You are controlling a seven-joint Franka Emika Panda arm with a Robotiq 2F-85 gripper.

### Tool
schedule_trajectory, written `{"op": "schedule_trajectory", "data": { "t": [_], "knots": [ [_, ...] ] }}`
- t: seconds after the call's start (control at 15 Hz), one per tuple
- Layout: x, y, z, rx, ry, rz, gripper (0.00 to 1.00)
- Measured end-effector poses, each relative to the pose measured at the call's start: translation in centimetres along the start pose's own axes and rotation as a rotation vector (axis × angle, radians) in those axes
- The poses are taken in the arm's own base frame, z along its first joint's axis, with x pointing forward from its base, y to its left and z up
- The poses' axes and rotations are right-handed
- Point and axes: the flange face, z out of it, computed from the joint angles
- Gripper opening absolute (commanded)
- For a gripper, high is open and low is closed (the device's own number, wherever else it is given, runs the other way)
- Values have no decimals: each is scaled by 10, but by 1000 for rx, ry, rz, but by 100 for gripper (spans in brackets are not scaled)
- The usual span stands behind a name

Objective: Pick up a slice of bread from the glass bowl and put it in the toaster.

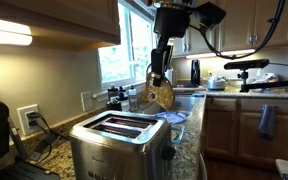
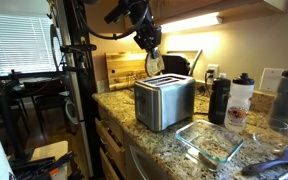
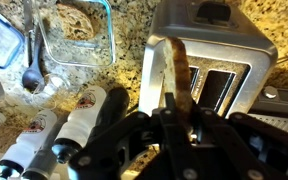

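Half the job looks done: the gripper (image 1: 160,78) is clamped on the slice of bread (image 1: 162,95), hanging upright at upper centre above the toaster (image 1: 119,140), well apart from the glass bowl (image 2: 212,140) at lower right, and lowering it into a slot is left.

The air above the toaster (image 2: 164,100) is open (slots face up). Tall bottles (image 2: 221,98) stand just beside one end.

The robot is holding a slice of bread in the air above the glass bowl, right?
No. The gripper holds the slice of bread in the air above the toaster, not the glass bowl, which sits off to the side, as an exterior view shows.
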Motion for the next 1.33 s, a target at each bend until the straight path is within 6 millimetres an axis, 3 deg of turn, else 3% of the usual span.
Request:
{"op": "schedule_trajectory", "data": {
  "t": [0.67,1.33],
  "knots": [
    [6,10,24,4,-42,13,7],
    [22,5,22,-7,-31,-16,8]
  ]
}}
